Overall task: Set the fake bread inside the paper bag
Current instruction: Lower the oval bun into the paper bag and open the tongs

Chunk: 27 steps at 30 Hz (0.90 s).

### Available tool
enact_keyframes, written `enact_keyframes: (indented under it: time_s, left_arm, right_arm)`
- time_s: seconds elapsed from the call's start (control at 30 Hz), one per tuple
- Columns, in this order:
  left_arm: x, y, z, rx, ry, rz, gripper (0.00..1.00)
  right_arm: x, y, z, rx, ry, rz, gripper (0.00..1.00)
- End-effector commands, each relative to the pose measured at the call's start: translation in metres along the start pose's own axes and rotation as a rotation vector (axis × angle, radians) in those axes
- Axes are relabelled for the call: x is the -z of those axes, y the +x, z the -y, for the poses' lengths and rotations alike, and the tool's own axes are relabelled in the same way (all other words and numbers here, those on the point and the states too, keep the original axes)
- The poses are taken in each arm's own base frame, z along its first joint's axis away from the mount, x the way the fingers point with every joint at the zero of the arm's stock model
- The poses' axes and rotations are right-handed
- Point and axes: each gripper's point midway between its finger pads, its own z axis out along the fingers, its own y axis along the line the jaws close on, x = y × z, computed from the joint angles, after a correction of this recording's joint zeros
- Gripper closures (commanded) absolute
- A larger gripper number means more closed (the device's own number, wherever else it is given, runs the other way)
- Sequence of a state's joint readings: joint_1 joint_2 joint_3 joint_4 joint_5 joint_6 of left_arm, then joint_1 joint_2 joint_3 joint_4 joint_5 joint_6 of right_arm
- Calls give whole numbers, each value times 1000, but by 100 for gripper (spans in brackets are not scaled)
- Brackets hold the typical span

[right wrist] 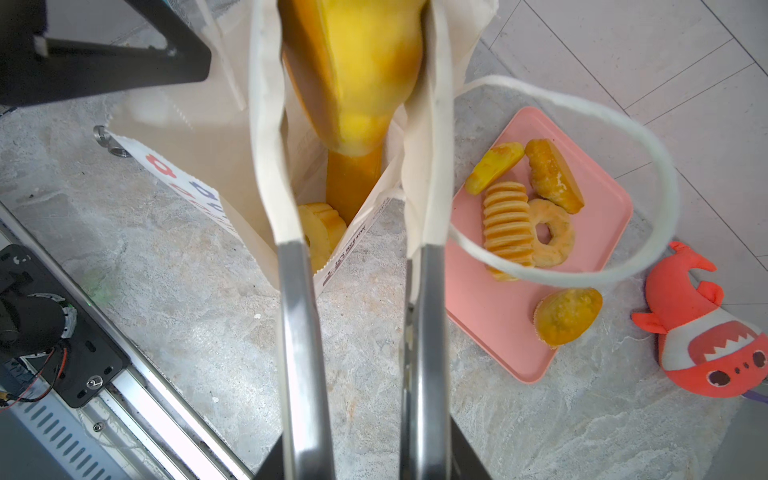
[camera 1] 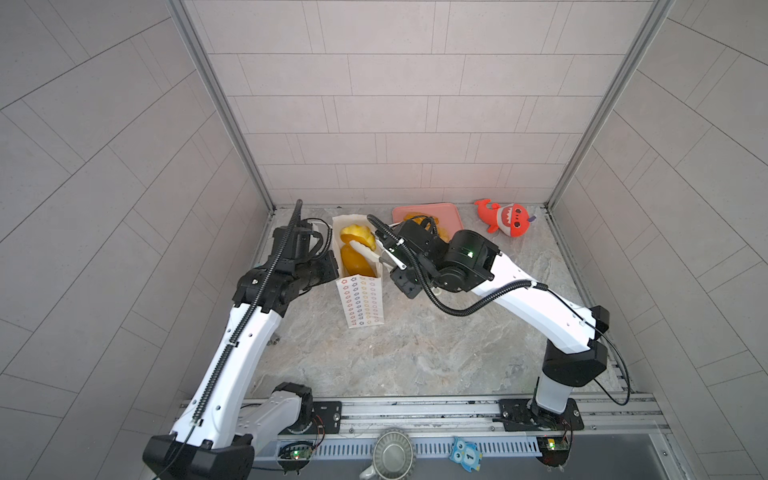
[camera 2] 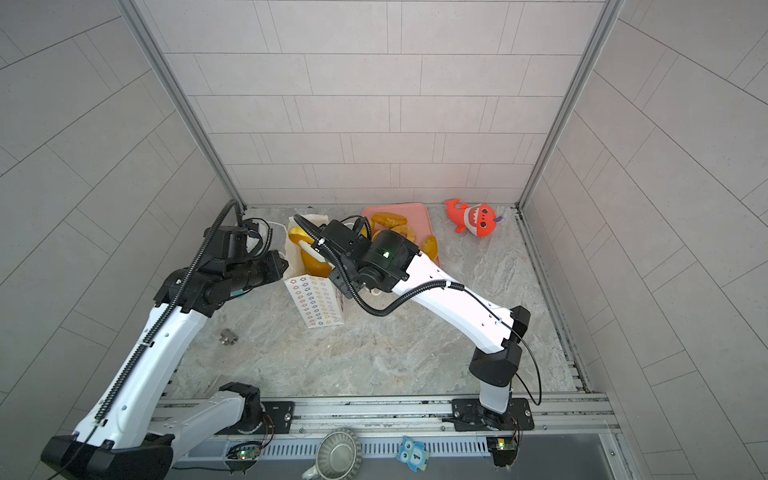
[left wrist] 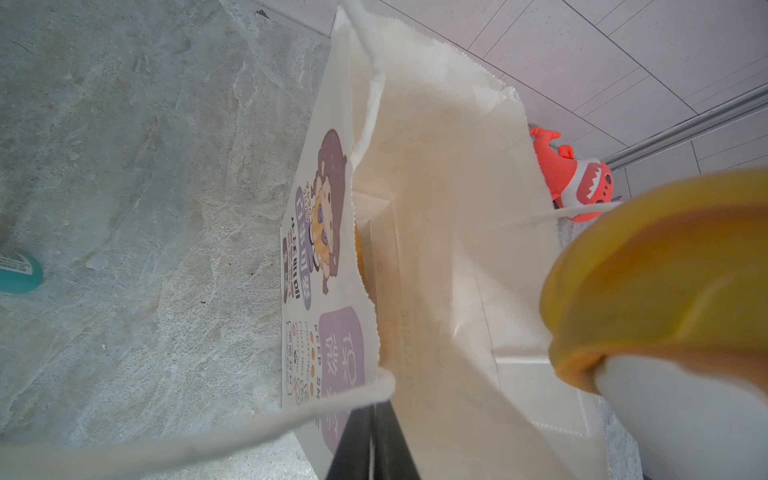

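Fake bread loaf hanging at the mouth of the paper bag.
Right gripper pinches it; left gripper is clamped on the bag's rim.

Light was pretty bright and even, soft shadows on the desk; fake bread up close was just blur.

Golden-yellow loaf between the right gripper's white-clad fingers; below, the white paper bag flowered seemingly red, blue, yellow; beside the claw, a pink tray.
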<state>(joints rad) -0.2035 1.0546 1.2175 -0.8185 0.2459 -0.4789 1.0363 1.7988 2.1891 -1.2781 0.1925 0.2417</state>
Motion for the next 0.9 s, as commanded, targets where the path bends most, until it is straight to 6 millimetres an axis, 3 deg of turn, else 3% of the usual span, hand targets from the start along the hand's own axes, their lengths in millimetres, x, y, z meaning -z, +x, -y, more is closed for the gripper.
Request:
enact_keyframes:
  time_s: [0.0,0.3,0.87]
  left_arm:
    - [2,0,1,-3,8,11,89]
    - [3,2,0,-2,6,9,89]
    - [4,2,0,-4,3,12,89]
  right_arm:
    - [3,-6,4,12,33,21,59]
    - [-5,-1,3,26,42,-9,56]
    - [2,-3,8,17,59,11,51]
